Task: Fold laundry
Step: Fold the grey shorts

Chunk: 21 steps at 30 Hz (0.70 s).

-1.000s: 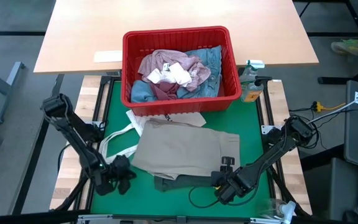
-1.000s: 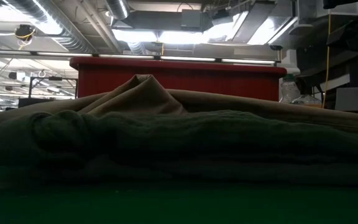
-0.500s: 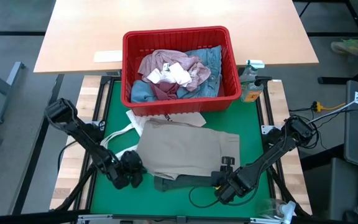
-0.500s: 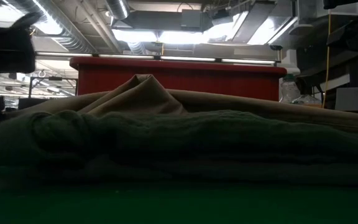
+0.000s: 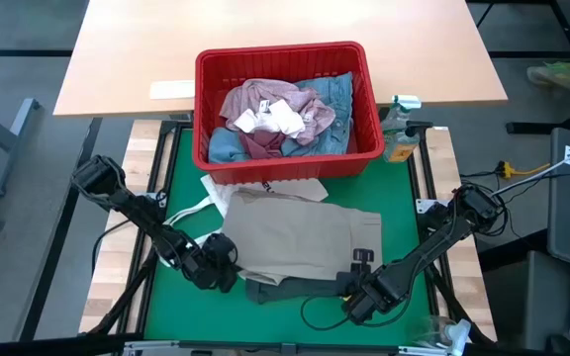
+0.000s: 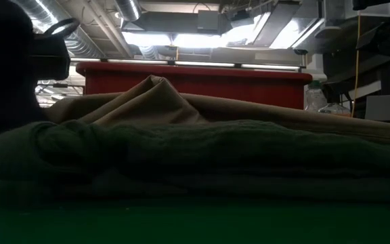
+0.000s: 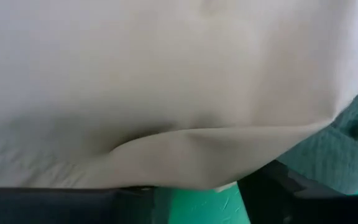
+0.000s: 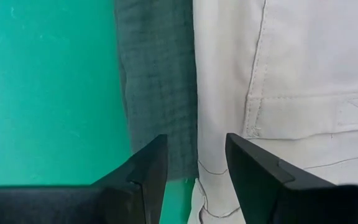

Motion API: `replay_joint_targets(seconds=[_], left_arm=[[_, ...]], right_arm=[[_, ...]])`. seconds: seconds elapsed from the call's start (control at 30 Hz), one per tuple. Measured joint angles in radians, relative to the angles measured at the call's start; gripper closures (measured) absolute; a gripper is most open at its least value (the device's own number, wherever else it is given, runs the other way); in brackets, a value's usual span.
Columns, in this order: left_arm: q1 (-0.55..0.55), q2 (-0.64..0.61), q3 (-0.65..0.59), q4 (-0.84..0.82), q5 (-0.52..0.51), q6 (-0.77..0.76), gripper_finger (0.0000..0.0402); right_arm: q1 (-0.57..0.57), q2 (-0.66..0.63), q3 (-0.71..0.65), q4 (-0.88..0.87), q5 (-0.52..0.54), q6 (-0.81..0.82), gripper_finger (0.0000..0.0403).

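Observation:
The beige trousers [image 5: 295, 237] lie folded on the green mat, on top of the dark green top [image 5: 275, 290], whose near edge sticks out under them. In the low view the trousers [image 6: 154, 102] rest on the top [image 6: 195, 149]. My left gripper [image 5: 224, 265] is open at the trousers' near left corner, where beige cloth fills its wrist view. My right gripper [image 5: 357, 294] is open and points down over the near right corner. Below its fingers [image 8: 194, 171] the green top [image 8: 157, 93] meets the trousers [image 8: 278, 74]. My left gripper [image 7: 191, 205] comes slanting down from the table's left at the trousers' near left corner. The folded edge [image 7: 185, 146] lies in front of its open fingers [image 7: 291, 193] and bulges there. I cannot tell whether the fingers touch it.
The red basket [image 5: 202, 109] stands at the mat's far side with the pink top [image 5: 265, 99], jeans [image 5: 336, 94] and white socks [image 5: 270, 119] inside. A white tote bag [image 5: 198, 213] lies left of the trousers. A spray bottle [image 5: 399, 124] stands right of the basket.
My left gripper has gone toward the table's right edge, from the mat's near left up to the trousers' near left corner. In the low view the trousers' left part now stands a little higher. My right gripper has kept still.

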<state>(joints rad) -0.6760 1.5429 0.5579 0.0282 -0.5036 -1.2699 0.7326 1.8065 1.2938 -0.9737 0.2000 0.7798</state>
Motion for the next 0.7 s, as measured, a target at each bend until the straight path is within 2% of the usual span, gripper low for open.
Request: replay_joint_targets(seconds=[0.23, 0.43, 0.7], left_arm=[[-0.032, 0.000, 0.000, -0.011, 0.001, 0.000, 0.0385], [-0.040, -0.005, 0.001, -0.020, -0.002, 0.000, 0.0398], [-0.039, -0.089, 0.003, -0.140, -0.002, 0.079, 0.0400]], right_arm=[[0.000, -0.001, -0.073, 0.005, 0.040, 0.114, 0.0240], [0.000, -0.001, -0.168, 0.052, 0.005, 0.208, 0.0240], [-0.001, -0.006, -0.216, 0.116, -0.025, 0.211, 0.0240]])
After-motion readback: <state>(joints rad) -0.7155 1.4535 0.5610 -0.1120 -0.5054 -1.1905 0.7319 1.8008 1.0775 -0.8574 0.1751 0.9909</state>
